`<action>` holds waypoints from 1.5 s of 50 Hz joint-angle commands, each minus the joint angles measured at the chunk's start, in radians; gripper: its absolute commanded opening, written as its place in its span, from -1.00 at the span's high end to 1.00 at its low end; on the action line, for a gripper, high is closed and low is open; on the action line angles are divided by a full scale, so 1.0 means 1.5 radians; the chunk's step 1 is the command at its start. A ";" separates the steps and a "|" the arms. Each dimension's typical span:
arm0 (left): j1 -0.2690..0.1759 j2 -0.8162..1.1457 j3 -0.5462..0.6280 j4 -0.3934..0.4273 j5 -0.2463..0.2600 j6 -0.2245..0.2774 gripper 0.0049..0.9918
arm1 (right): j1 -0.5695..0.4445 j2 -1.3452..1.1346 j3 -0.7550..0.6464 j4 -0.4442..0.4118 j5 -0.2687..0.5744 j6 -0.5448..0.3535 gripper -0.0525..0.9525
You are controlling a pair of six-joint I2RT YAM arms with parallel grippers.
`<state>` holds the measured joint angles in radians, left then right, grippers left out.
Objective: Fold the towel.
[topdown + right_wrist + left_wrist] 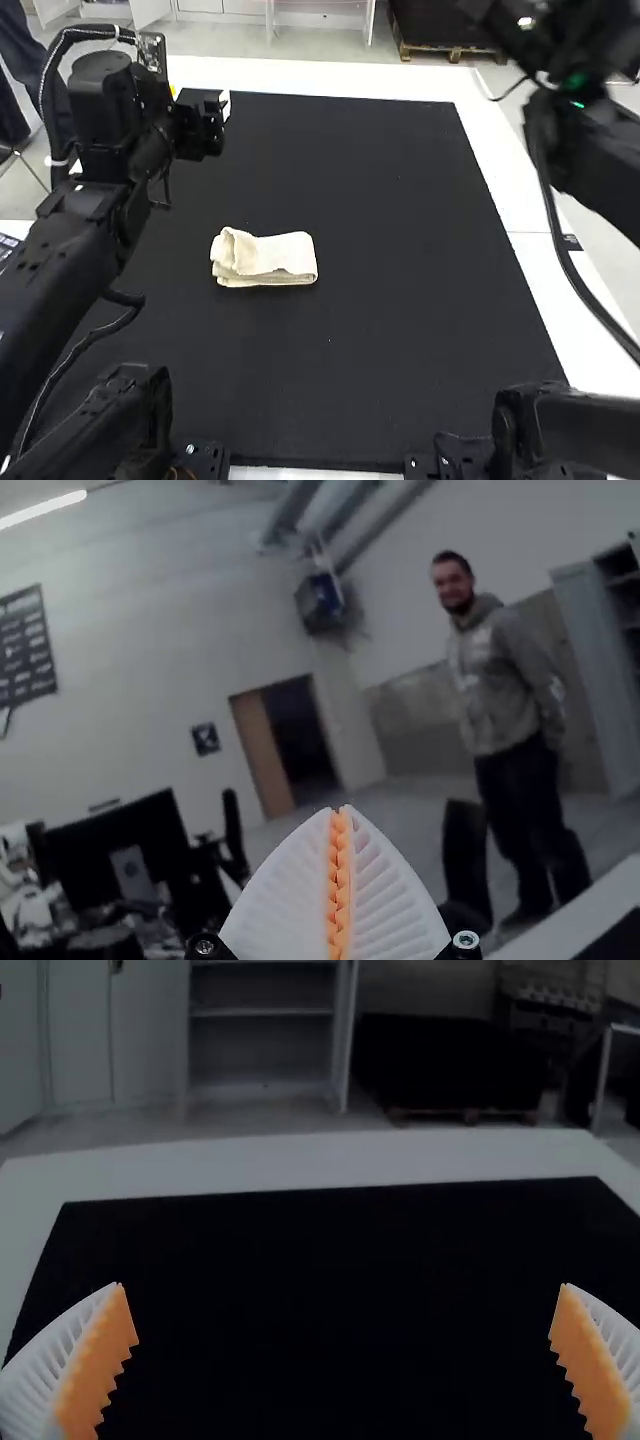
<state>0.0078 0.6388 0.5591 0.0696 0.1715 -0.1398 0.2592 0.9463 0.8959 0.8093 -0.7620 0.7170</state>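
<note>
The left gripper (222, 108) was held above the black mat (400, 330), near its far left corner. Its ribbed fingers (50, 1370) were spread wide apart, and nothing was gripped between their orange pads (97, 1360). The right gripper (508, 22) was raised beyond the mat's far right corner in the high view; in the right wrist view its fingers were pressed together, pad against pad, with nothing seen caught between them. The towel (275, 258) was laid on the mat, well apart from both grippers, nearer the left edge than the right and between the far and near edges. It was folded into a small, thick oblong, and its layers were stacked visibly on the side turned to the near edge. Its left end was curled up (rather like a loose cuff). The mat was bordered along its far and right edges by the white table (497, 160)
</note>
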 commanded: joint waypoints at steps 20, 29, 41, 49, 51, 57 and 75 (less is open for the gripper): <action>-0.037 -0.205 -0.019 -0.003 -0.001 -0.053 -0.95 | -0.174 -0.352 -0.122 0.012 -0.028 0.133 0.73; -0.034 -0.306 -0.029 -0.014 0.003 -0.069 -0.94 | -0.206 -0.492 -0.164 0.005 -0.018 0.189 0.73; -0.033 -0.394 -0.055 -0.018 -0.011 -0.068 -0.94 | -0.241 -0.623 -0.214 -0.018 0.013 0.228 0.63; -0.034 -0.428 -0.105 0.062 -0.050 -0.033 -0.94 | -0.238 -0.628 -0.254 -0.069 0.063 0.114 -0.94; -0.034 -0.428 -0.113 0.074 -0.050 0.001 -0.95 | -0.238 -0.629 -0.253 -0.155 0.103 0.010 -0.93; -0.032 -0.428 -0.147 0.069 -0.054 0.119 -0.95 | -0.239 -0.628 -0.298 -0.271 0.346 -0.258 -0.93; -0.033 -0.428 -0.358 0.246 -0.249 0.138 -0.83 | -0.242 -0.629 -0.568 -0.204 0.452 -0.445 -0.93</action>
<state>-0.0399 0.0010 0.0780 0.4263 -0.0788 0.0360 -0.0898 0.0082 0.0853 0.5022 -0.1551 0.1524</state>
